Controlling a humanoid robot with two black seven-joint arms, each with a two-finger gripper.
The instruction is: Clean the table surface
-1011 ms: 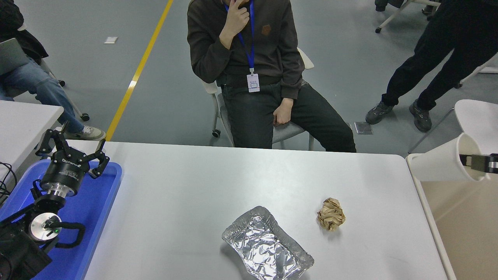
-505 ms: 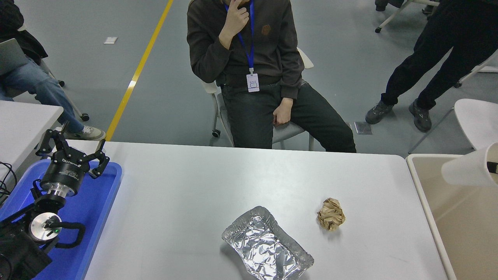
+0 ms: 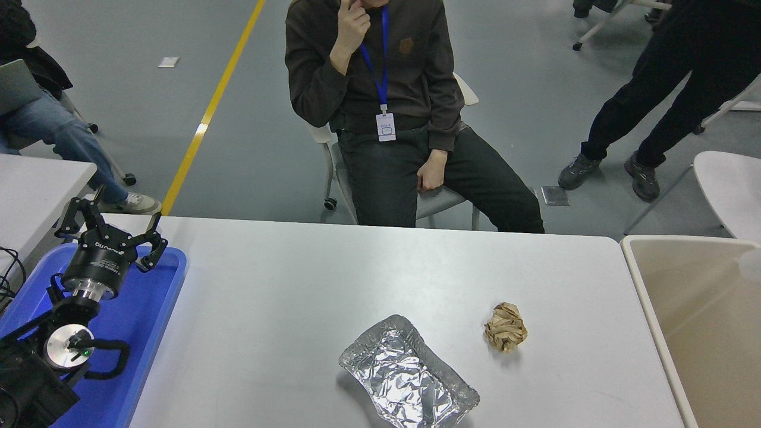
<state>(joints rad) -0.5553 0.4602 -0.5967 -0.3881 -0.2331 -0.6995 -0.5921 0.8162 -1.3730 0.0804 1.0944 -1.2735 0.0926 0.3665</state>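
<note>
On the table surface [image 3: 285, 279]: one foil tray [image 3: 408, 373], one paper ball [image 3: 506, 327] (left gripper [image 3: 111, 232] spread).

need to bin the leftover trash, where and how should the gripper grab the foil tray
Grip the foil tray by its raised far rim near the top corner, coming from above with one finger inside the rim and one outside. It lies flat and wide on the table surface, too broad to span, and the crumpled rim gives an edge.

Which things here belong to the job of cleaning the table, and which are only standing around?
Belong to the job:
table surface
foil tray lying on it
crumpled paper ball lying on it
beige bin at the right

Only standing around:
blue tray under the parked left gripper
seated person
small white table
</note>
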